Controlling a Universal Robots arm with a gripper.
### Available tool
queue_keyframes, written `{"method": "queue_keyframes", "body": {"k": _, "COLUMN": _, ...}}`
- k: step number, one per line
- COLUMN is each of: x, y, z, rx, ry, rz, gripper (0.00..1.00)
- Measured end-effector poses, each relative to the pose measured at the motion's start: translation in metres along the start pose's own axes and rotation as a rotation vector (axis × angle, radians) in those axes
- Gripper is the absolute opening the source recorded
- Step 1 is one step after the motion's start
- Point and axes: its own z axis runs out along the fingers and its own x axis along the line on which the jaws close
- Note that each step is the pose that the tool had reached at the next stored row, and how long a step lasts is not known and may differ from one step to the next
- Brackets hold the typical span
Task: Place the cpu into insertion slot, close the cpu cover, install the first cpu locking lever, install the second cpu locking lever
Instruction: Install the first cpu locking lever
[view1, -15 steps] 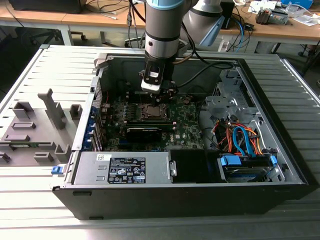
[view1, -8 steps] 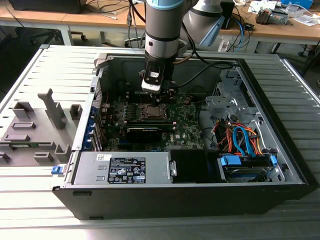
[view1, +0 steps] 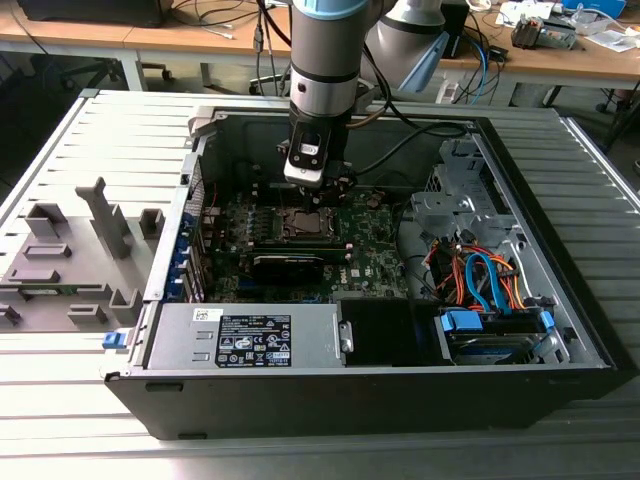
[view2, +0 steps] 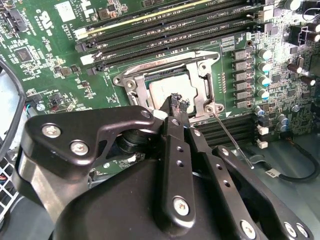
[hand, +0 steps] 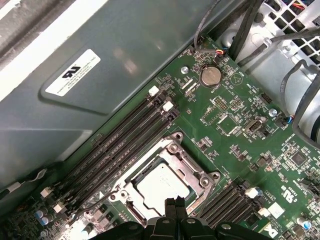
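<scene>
The cpu (view2: 167, 91) shows its silvery face inside the insertion slot (view1: 303, 222) on the green motherboard. The cpu cover (view2: 199, 74) lies flat around it as a dull metal frame, with the chip showing through its window. In the first wrist view the cpu (hand: 160, 185) and cpu cover (hand: 192, 172) sit just beyond my fingertips. My gripper (view2: 176, 101) is shut with nothing between its fingers, its tips hovering over the chip's edge. A thin locking lever (view2: 231, 137) slants away from the socket's corner, unlatched. In the exterior view my gripper (view1: 318, 190) hangs just above the socket.
Long black memory slots (view2: 165, 30) run beside the socket. A long black card (view1: 290, 262) lies in front of it, and a power supply (view1: 245, 335) fills the case's front. Cables (view1: 480, 280) crowd the exterior view's right. Grey fixtures (view1: 70, 260) stand outside the case.
</scene>
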Motion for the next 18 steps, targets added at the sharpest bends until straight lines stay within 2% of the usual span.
{"method": "queue_keyframes", "body": {"k": 18, "x": 0.0, "y": 0.0, "z": 0.0, "rx": 0.0008, "ry": 0.0001, "rz": -0.031, "gripper": 0.11}}
